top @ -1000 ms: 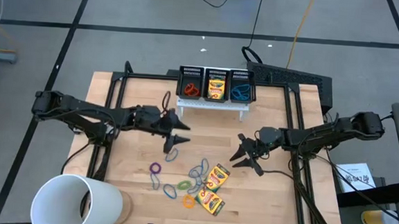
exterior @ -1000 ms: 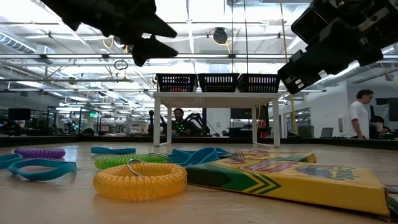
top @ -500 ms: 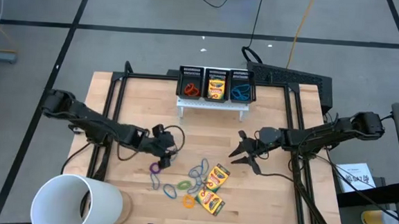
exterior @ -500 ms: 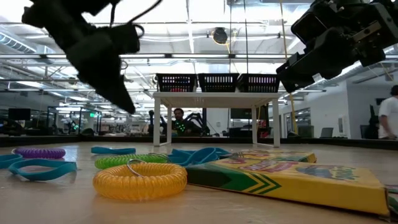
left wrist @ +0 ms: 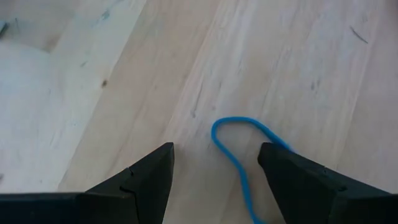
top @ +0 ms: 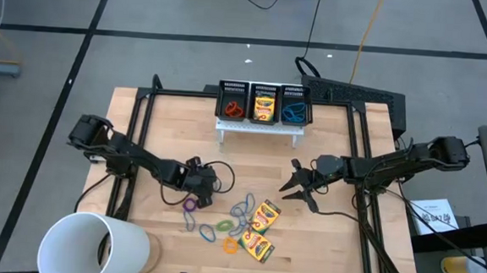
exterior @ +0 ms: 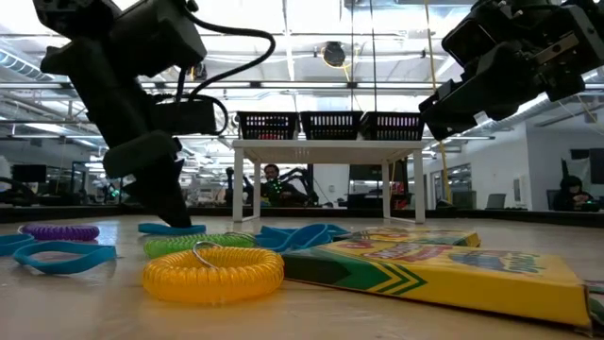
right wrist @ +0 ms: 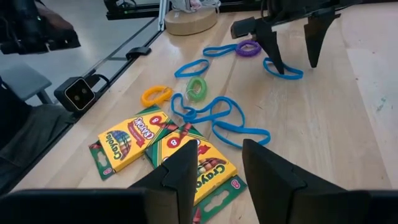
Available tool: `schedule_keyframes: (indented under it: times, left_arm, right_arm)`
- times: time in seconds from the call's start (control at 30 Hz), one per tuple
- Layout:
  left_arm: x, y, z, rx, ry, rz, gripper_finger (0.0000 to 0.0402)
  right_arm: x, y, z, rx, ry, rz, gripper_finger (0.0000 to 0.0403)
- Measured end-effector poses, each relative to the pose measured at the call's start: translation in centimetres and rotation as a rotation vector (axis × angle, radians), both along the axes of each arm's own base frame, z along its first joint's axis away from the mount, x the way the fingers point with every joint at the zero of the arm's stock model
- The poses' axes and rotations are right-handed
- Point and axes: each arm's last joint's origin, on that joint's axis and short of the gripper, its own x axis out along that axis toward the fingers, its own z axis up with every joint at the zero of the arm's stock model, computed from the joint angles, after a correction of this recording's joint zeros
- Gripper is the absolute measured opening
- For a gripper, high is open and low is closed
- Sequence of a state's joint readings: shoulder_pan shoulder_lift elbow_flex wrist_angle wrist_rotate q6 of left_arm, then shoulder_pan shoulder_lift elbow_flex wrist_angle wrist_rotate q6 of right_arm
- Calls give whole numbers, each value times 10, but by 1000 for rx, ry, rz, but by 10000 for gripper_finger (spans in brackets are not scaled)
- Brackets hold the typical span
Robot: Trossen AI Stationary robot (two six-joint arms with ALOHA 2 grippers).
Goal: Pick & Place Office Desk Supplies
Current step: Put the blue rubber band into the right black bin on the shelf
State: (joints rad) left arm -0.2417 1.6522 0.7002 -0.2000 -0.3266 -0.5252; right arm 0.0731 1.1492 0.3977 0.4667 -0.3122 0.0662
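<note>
From above, the left gripper [top: 200, 187] reached down by the purple band [top: 189, 205], beside the loose bands and two crayon boxes [top: 257, 230] mid-table; the right gripper [top: 295, 186] hung nearby, empty. At table height, an orange coil band [exterior: 213, 271] lay nearest. The left wrist showed fingers [left wrist: 140, 180] spread wide astride a blue band [left wrist: 239, 155], not gripping. The right wrist showed half-parted fingers [right wrist: 180, 177] holding nothing.
</note>
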Motion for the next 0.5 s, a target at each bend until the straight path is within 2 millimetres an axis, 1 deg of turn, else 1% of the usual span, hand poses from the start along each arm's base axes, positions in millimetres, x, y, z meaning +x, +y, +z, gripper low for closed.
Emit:
schedule_keyframes:
  times: [0.13,0.23,0.3,0.5]
  left_arm:
    - [1,0,-6,6,21,8,253]
    - [1,-1,-7,-1,26,-2,233]
    - [1,-1,-7,-9,27,-7,203]
    - [2,-2,-8,-42,23,-22,92]
  right_arm:
    - [0,0,0,0,0,0,116]
    - [0,0,0,0,0,0,116]
    - [0,0,0,0,0,0,116]
    - [0,0,0,0,0,0,116]
